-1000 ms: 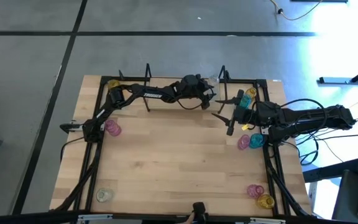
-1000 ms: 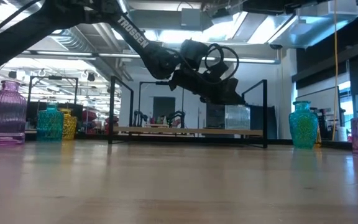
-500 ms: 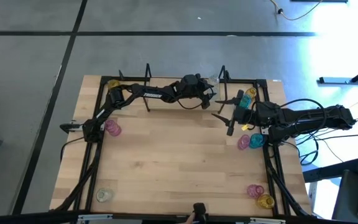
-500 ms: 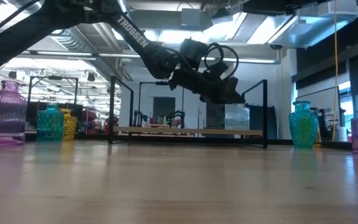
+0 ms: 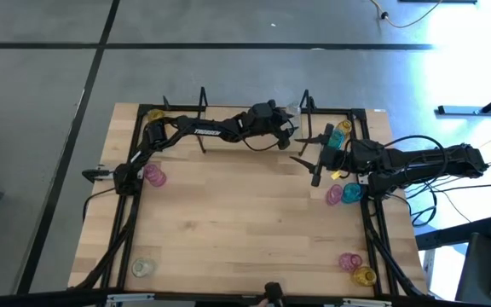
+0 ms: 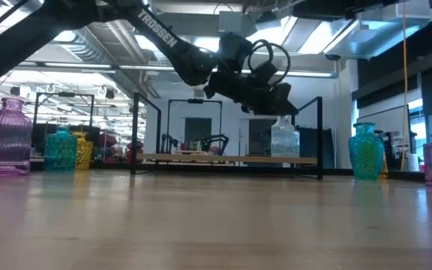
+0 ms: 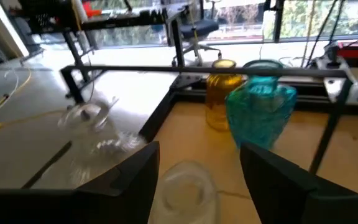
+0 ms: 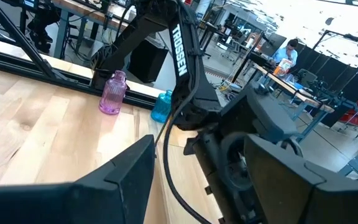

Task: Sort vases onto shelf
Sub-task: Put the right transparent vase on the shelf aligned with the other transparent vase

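A clear vase [image 6: 285, 139] stands upright on its base on the shelf [image 6: 201, 157], near the shelf's right upright frame [image 6: 320, 135]. My left gripper [image 6: 280, 105] hovers just above it, open. In the left wrist view the vase's mouth [image 7: 188, 183] shows between the two spread fingers [image 7: 135, 180], with a gap on each side. Beyond it stand a yellow vase [image 7: 222, 99] and a teal vase [image 7: 260, 118]. My right gripper [image 5: 297, 147] waits open above the table's right side, holding nothing.
Other vases stand around the tabletop: pink [image 5: 154, 176] at the left, clear [image 5: 143, 267] at the near left, pink [image 5: 337, 194] and teal [image 5: 352, 192] at the right, pink [image 5: 350, 261] and yellow [image 5: 364, 275] at the near right. The table's middle is bare wood.
My left gripper has risen from around the clear vase. The vase stays standing on the shelf and now shows whole below the fingers.
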{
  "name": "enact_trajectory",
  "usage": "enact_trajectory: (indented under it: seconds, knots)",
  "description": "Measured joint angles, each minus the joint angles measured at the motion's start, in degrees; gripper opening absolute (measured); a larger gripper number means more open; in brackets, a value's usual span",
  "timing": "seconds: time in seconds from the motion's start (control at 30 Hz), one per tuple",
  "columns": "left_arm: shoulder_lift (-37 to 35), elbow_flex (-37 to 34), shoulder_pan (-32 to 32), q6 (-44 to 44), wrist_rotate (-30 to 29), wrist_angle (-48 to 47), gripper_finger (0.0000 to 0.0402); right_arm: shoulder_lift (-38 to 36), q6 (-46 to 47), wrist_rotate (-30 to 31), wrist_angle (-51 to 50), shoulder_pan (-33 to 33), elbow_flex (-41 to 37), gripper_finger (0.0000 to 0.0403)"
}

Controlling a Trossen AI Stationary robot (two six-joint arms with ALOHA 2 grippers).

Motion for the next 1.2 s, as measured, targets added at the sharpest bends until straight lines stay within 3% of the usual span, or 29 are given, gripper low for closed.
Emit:
enact_trajectory:
  seconds: [0.43,0.83,1.1,1.2]
  knots:
    - [-2.4,0.0,-2.0,0.5,1.3,-12.9,0.0218,0.0,0.4,0.0,-0.5,0.0,0.0,0.0237]
    - [-5.0,-0.1,-1.3,2.7,0.6,-14.7,0.0218,0.0,0.4,0.0,-0.9,0.0,0.0,0.0237]
    - [-10.6,-0.1,-1.4,3.4,0.6,-35.8,0.0218,0.0,0.4,0.1,-1.3,0.0,0.0,0.0237]
    - [-9.6,-0.1,-0.8,1.5,0.6,-37.0,0.0218,0.0,0.4,0.3,-1.1,0.0,0.0,0.0237]
